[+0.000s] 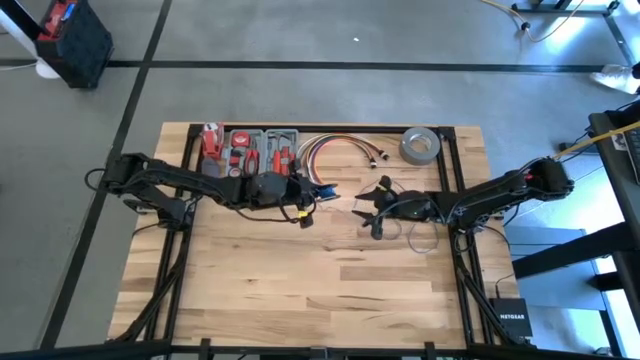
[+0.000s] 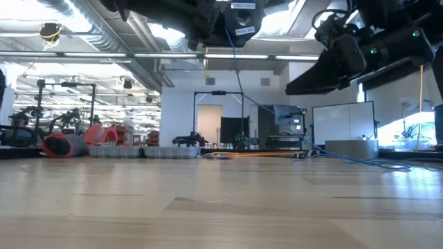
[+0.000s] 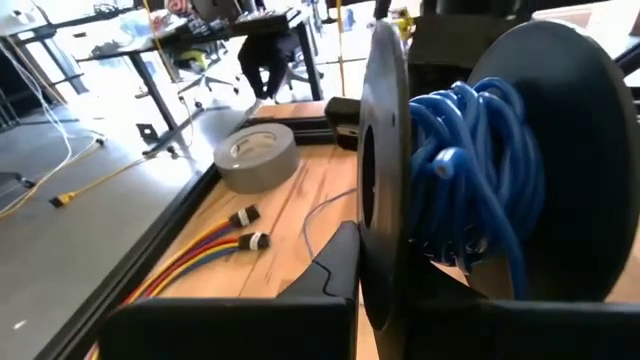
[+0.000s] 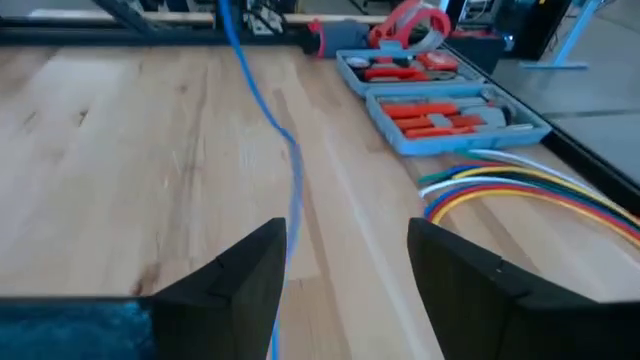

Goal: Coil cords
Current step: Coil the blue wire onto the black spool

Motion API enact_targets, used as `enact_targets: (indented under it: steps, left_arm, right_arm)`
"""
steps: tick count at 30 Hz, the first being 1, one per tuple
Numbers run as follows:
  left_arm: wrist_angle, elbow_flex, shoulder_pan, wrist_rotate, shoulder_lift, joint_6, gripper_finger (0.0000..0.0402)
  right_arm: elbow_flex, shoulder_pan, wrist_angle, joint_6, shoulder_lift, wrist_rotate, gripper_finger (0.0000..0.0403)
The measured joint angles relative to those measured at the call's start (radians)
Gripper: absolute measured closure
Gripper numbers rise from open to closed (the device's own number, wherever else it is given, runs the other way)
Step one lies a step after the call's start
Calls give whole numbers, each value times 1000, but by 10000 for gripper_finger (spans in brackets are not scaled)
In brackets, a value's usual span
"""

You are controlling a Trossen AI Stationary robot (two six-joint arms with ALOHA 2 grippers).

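Note:
A black spool (image 3: 385, 180) with two round flanges carries several turns of thin blue wire (image 3: 470, 170). My left gripper (image 1: 305, 195) is shut on the spool above the table's middle, near the tool case. From the spool the wire (image 2: 239, 76) slants down to the table and trails off to the right (image 2: 374, 162). My right gripper (image 1: 372, 207) is open just right of the spool. The wire (image 4: 290, 160) runs between its fingers, close beside one finger (image 4: 240, 270). I see no separate black cord. My left gripper holds the spool between its two fingers. One finger (image 3: 335, 265) lies against the outer face of one flange (image 3: 372, 250); the spool hides the other finger. The spool is lifted clear of the table, its flanges on edge. Whether my right gripper touches the wire, I cannot tell.
A blue-grey tool case (image 1: 255, 150) with red tools, a bundle of coloured cables (image 1: 340, 148) and a grey tape roll (image 1: 421, 146) lie along the table's far edge. Bare wood (image 1: 320, 280) covers the near half.

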Motion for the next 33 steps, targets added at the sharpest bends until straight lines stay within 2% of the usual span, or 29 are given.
enact_targets:
  steps: [8, 14, 18, 22, 26, 33]
  left_arm:
    - [1, 0, 0, 0, 0, -1, 402]
    - [38, 0, -3, -1, 0, -13, 402]
    - [38, 0, -5, 0, 0, -13, 402]
    - [25, 0, -5, -1, 0, -12, 402]
    - [18, 0, -5, -1, 0, -11, 401]
    - [17, 0, -5, -1, 0, -7, 402]
  right_arm:
    - [5, 0, 180, -81, 125, -4, 188]
    - [93, 0, 188, -132, 279, -4, 197]
    - [179, 1, 192, -162, 365, 23, 224]
    - [233, 1, 144, -184, 398, 64, 257]
    - [244, 1, 124, -184, 399, 116, 286]
    - [243, 1, 111, -211, 400, 109, 359]
